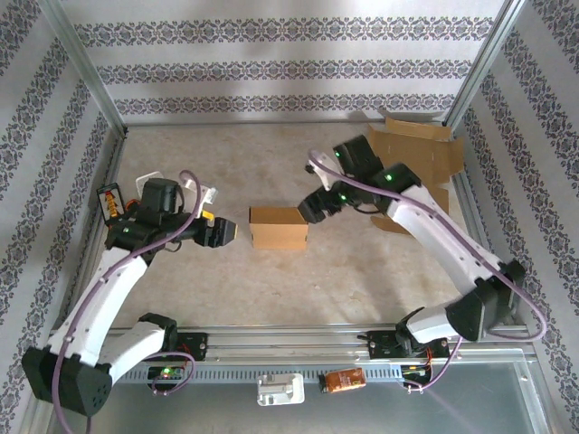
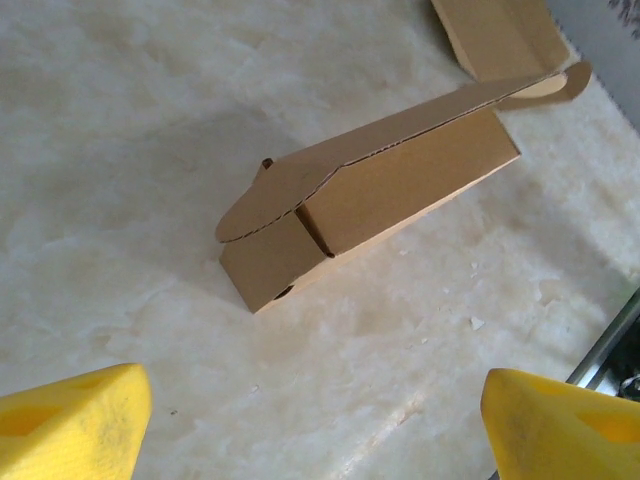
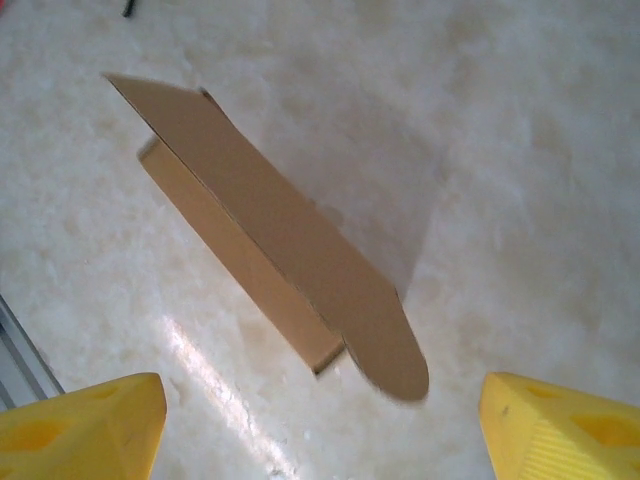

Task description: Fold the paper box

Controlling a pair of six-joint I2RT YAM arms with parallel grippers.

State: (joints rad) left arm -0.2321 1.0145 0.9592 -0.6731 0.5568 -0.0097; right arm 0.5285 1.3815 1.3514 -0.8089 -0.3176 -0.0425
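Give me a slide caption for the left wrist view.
Cardboard box, lid untucked, ahead of the open left gripper.

An orange packet [image 1: 345, 380] lies beside a white bracket [image 1: 280, 390] (near rail).

Right tool [image 3: 316, 400] spread wide, clear of paper box [image 3: 280, 240]; lid down.

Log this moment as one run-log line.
paper box: lid down, rounded flaps sticking out | left end effector: open, not touching box | right end effector: open, not touching box
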